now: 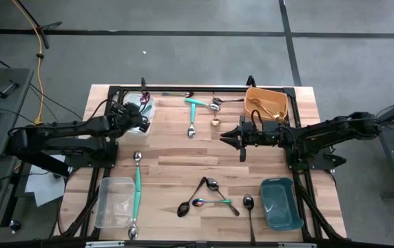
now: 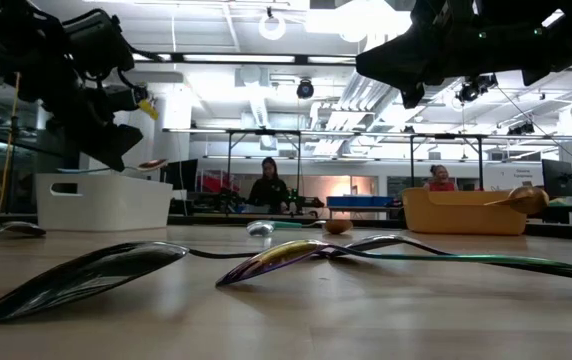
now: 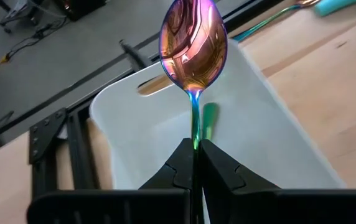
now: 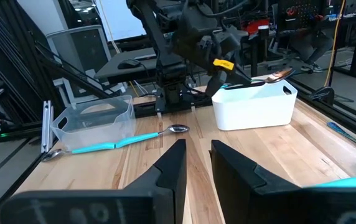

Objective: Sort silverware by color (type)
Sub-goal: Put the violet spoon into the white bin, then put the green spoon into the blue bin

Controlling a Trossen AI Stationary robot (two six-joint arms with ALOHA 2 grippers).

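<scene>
My left gripper is shut on an iridescent rainbow spoon, held above the white bin at the table's far left; the same spoon shows over that bin in the right wrist view. My right gripper waits mid-table, level and pointing left, its fingers a little apart with nothing between them. More silverware lies flat on the wood: teal-handled spoons, black spoons, and a rainbow one. My left gripper pinches the spoon's thin handle between its two fingers, which lie along it. The bowl sticks out ahead of the fingertips. The spoon is lifted clear, above the white bin's open top, lying about level.
An orange bin with gold pieces stands at the far right, a teal bin at the near right, a clear bin at the near left. Bare wood lies around the table's middle. People sit in the room beyond the table.
</scene>
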